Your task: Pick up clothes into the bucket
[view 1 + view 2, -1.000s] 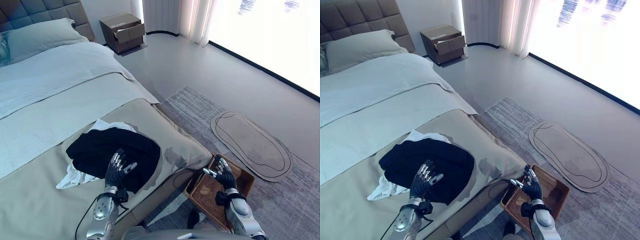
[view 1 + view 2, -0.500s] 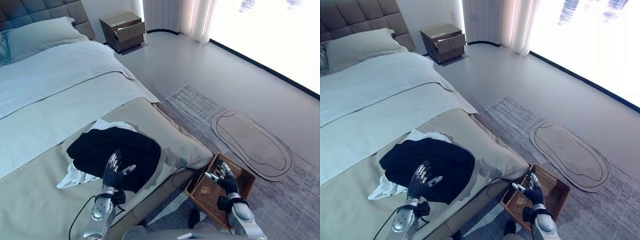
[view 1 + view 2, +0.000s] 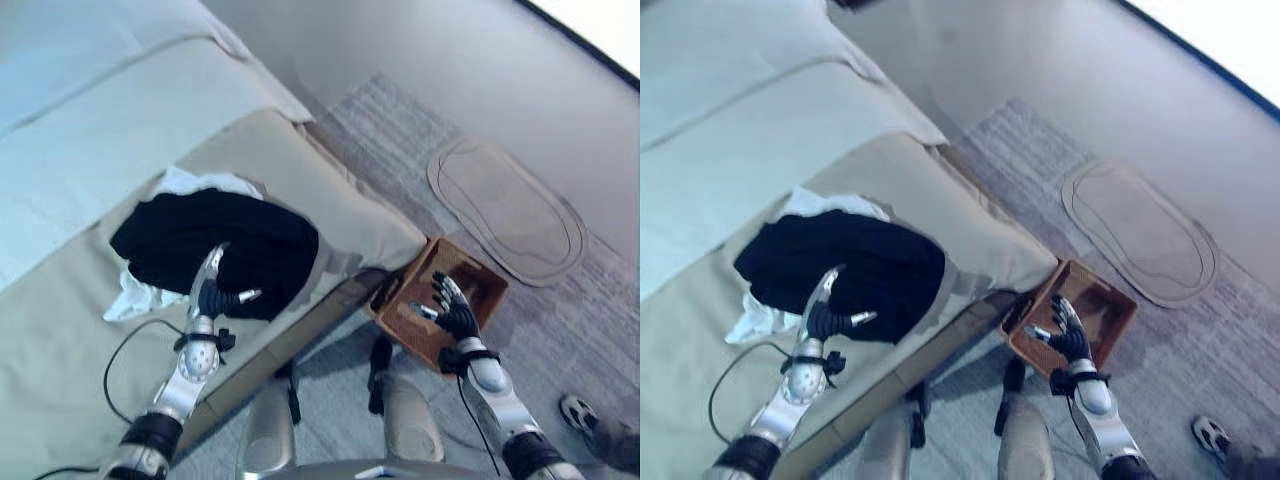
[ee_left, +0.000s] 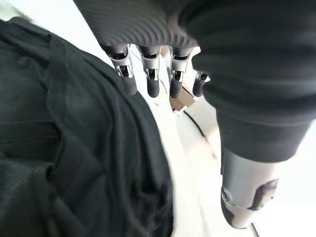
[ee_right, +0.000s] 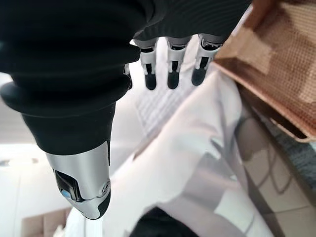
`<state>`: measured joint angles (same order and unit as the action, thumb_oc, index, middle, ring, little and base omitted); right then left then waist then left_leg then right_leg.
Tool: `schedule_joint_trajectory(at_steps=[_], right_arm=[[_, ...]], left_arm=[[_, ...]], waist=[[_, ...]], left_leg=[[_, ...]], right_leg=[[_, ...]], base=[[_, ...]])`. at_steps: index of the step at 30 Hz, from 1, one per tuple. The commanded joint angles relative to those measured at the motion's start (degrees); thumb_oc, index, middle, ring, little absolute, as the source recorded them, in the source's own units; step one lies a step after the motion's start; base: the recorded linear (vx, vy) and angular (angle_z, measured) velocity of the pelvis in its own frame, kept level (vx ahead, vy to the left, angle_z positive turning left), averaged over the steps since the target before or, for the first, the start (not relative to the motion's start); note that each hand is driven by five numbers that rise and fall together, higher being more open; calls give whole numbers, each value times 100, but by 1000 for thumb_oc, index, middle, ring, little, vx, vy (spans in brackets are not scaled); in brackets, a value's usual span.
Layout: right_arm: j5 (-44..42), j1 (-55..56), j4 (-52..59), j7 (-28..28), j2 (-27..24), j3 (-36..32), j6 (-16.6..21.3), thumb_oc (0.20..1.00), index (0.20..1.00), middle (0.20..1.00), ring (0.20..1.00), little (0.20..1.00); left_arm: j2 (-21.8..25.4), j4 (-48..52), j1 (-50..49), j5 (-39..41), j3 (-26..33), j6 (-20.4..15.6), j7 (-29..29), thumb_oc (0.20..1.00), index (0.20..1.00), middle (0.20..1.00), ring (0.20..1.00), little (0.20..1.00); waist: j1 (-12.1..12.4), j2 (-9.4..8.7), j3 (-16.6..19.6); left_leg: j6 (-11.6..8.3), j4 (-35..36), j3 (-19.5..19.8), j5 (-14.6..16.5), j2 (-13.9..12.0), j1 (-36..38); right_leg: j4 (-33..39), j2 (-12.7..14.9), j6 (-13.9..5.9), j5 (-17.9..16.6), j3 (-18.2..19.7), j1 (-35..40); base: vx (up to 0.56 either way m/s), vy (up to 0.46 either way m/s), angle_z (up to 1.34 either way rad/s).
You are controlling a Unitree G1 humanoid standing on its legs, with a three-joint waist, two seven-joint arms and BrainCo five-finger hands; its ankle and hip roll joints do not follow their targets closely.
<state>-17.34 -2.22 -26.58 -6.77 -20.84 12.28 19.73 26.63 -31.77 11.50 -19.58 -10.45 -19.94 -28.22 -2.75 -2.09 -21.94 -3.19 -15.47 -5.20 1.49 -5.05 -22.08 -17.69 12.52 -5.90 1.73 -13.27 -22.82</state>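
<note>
A black garment (image 3: 210, 250) lies crumpled on the beige bed cover, with a white garment (image 3: 135, 296) under it that shows at its near and far edges. My left hand (image 3: 212, 293) hovers open at the black garment's near edge, fingers straight and thumb out; the dark cloth (image 4: 74, 148) lies just past the fingers (image 4: 150, 79). A brown woven basket (image 3: 480, 280) stands on the floor by the bed's corner. My right hand (image 3: 452, 308) is open with spread fingers above the basket's near side, holding nothing; the basket (image 5: 281, 59) shows beside it.
The bed (image 3: 90, 150) takes up the left side, its corner (image 3: 405, 245) next to the basket. A grey rug (image 3: 400, 130) carries an oval beige mat (image 3: 510, 210). A person's shoe (image 3: 582, 412) stands at the lower right on the floor.
The camera has tipped down and closer, so the whole scene shifted. My left hand has moved down onto the black garment's near edge. My right hand stays above the basket.
</note>
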Motion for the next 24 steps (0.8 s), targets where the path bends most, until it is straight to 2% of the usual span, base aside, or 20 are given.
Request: schedule_joint_trajectory(at_steps=[1, 7, 8, 9, 17, 24], right_arm=[[58, 125, 731, 13, -52, 19, 378, 1000, 1000, 1000, 1000, 1000], [-8, 23, 874, 89, -262, -44, 468, 1000, 1000, 1000, 1000, 1000], [-9, 22, 874, 89, -262, -48, 468, 1000, 1000, 1000, 1000, 1000], [-25, -58, 895, 96, -322, -54, 482, 1000, 1000, 1000, 1000, 1000], [-49, -436, 950, 117, -516, 30, 493, 1000, 1000, 1000, 1000, 1000], [-43, -671, 1038, 123, -604, 37, 468, 1000, 1000, 1000, 1000, 1000]], left_arm=[[422, -175, 126, -699, -87, 225, -581, 1000, 1000, 1000, 1000, 1000], [924, -899, 864, -1722, -465, 839, -1070, 1000, 1000, 1000, 1000, 1000], [922, -907, 871, -1724, -470, 837, -1074, 1000, 1000, 1000, 1000, 1000], [1030, -1140, 1099, -1883, -579, 1014, -1147, 1000, 1000, 1000, 1000, 1000], [1541, -1720, 2030, -2586, -1230, 1470, -1013, 1000, 1000, 1000, 1000, 1000], [1698, -2005, 2624, -3063, -1743, 1725, -702, 1000, 1000, 1000, 1000, 1000]], waist=[[-148, -269, 220], [-310, -260, 194], [-308, -259, 197], [-356, -243, 168], [-509, -142, 16], [-591, -71, -80]], left_leg=[[158, -797, 181, 184, -129, -783], [131, -910, 232, 135, -162, -1403], [131, -910, 233, 133, -161, -1408], [134, -913, 240, 122, -151, -1519], [164, -1234, 256, 196, -124, -2018], [191, -1351, 220, 212, -106, -2339]], right_leg=[[-216, 341, -265, -75, 219, -175], [-458, 348, -265, -63, 248, -872], [-460, 349, -265, -62, 248, -878], [-502, 357, -269, -66, 277, -1012], [-792, 373, -278, -29, 424, -1515], [-890, 388, -292, -52, 528, -1844]], base=[[-57, 4, 19], [-36, 15, 4], [-19, 41, 0], [0, 0, 0], [-6, 16, 0], [-8, 30, -1]])
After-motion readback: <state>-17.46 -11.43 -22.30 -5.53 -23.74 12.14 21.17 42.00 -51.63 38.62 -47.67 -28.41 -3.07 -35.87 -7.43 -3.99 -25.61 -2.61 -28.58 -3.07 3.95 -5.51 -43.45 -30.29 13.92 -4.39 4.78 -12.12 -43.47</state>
